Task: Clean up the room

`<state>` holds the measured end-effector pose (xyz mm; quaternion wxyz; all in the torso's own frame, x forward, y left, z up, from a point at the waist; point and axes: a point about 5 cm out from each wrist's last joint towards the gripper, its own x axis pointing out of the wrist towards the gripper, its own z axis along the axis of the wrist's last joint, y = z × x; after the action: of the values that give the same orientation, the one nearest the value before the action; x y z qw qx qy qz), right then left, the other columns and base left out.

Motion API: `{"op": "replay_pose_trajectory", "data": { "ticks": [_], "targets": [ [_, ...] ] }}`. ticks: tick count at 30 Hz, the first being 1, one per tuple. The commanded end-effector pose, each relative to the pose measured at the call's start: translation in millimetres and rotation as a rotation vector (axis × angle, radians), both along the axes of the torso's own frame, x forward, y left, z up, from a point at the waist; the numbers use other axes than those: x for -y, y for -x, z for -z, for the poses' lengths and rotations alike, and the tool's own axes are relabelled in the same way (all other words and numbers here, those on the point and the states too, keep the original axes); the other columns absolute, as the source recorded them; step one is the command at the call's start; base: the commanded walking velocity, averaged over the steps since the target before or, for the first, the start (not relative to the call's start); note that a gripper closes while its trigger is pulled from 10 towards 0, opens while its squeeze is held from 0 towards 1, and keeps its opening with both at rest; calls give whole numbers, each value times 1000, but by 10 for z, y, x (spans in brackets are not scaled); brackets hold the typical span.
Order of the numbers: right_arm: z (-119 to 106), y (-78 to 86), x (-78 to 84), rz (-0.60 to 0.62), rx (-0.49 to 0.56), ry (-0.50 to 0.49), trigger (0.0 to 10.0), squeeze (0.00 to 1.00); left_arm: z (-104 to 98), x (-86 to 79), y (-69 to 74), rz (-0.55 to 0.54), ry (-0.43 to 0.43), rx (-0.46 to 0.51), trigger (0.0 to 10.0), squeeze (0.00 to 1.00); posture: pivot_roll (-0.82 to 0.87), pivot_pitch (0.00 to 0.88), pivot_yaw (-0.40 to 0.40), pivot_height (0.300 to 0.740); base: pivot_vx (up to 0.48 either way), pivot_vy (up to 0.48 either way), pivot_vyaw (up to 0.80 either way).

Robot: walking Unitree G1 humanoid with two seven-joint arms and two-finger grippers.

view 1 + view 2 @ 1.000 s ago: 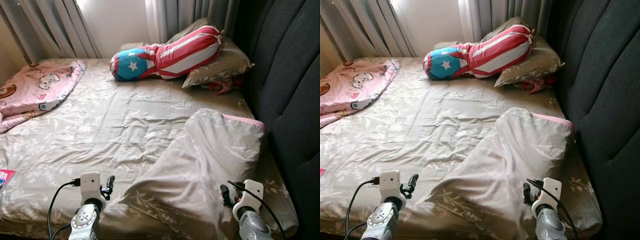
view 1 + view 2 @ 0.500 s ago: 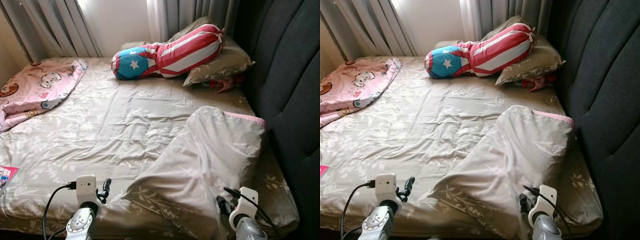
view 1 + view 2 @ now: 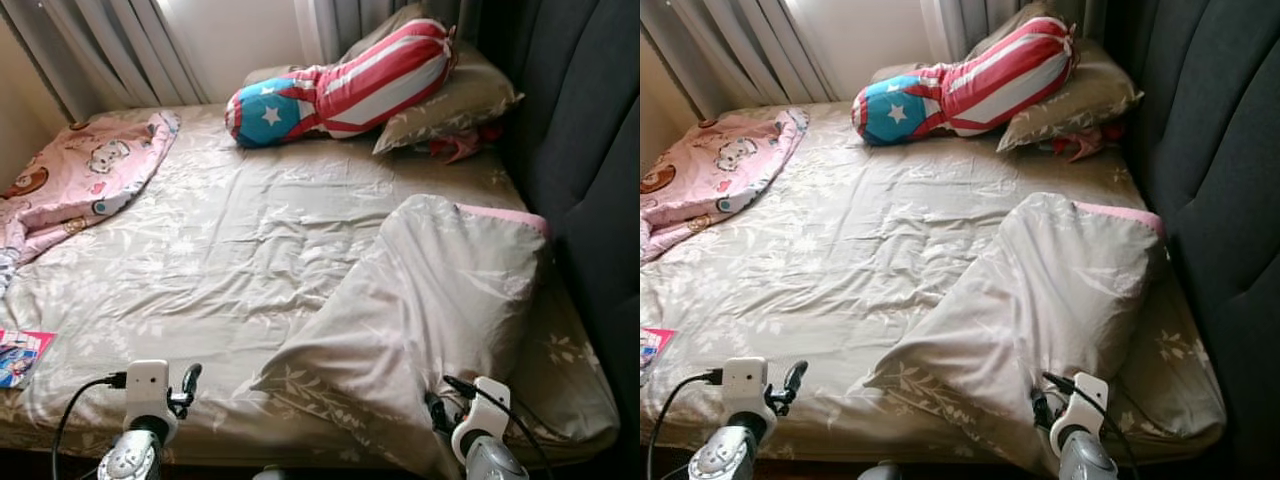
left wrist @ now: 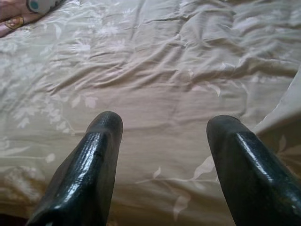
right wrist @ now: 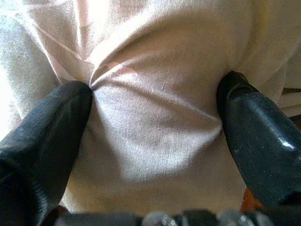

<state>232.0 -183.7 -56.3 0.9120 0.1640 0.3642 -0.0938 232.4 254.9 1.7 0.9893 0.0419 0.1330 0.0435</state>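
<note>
Right gripper (image 5: 155, 122): fingers spread, now pressed into pillow (image 3: 440, 300), lower right; grasp imminent. Left gripper (image 4: 162, 155): spread over sheet (image 3: 230, 240), idle.

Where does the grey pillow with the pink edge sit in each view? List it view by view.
Left eye view: grey pillow, lower right, just ahead of the right claw.
Right eye view: lower right.
Left wrist view: its corner beside one finger.
Right wrist view: its cloth between the claw's fingers.
Shared landmark: leaf-print sheet.
</note>
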Motion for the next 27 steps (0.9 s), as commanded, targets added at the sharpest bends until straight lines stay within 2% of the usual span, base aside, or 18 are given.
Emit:
{"op": "replay_pose_trajectory", "data": {
  "ticks": [1,2,3,13,27],
  "targets": [
    [114,137,-198,-52,-74,-50,2510,0,19,-59,66,-12,-5,-25,10000,0,71,153,171,671,0,0,0],
    [109,130,-194,-52,-68,-49,2510,0,18,-56,71,-12,-5,-25,10000,0,71,152,171,671,0,0,0],
    [102,121,-189,-50,-62,-51,0,0,16,-50,68,-12,-5,-24,10000,0,72,152,170,671,0,0,0],
    [109,134,-173,-60,-68,-38,0,0,13,51,48,-10,13,-28,10000,0,59,146,147,671,0,0,0],
    [96,117,-154,-54,-59,-28,0,0,59,102,57,-48,38,-38,10000,0,47,132,109,671,0,0,0]
  ]
}}
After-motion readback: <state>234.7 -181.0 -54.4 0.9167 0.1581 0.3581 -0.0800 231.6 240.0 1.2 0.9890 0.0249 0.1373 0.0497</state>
